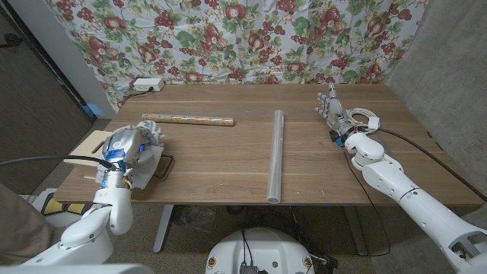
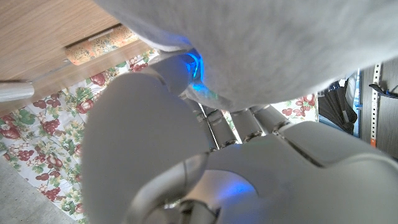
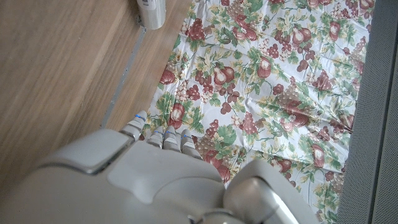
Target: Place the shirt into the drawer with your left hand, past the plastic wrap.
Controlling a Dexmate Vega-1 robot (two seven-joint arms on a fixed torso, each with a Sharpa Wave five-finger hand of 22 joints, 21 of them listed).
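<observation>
Left fingers: curled around the gray shirt [image 1: 147, 139].
Left hand [image 1: 125, 144]: holds the shirt over the drawer [image 1: 90, 149] at the table's [image 1: 221, 164] left edge.
Right hand [image 1: 335, 113]: empty, fingers straight and close together.
Plastic wrap [image 1: 276, 155]: mid table.

The light grey, crumpled cloth shirt [image 1: 149, 137] sits bunched at the table's left edge, held up in the robot's white left hand [image 1: 124, 144], and in the left wrist view its pale fabric [image 2: 280, 43] drapes over the fingers. The shallow light-wood drawer [image 1: 90, 148] juts out beside the table's left edge, just beside and partly under the shirt. The long, clear roll of plastic wrap [image 1: 275, 156] lies flat on the table's middle, running near-to-far, well apart from the shirt.
</observation>
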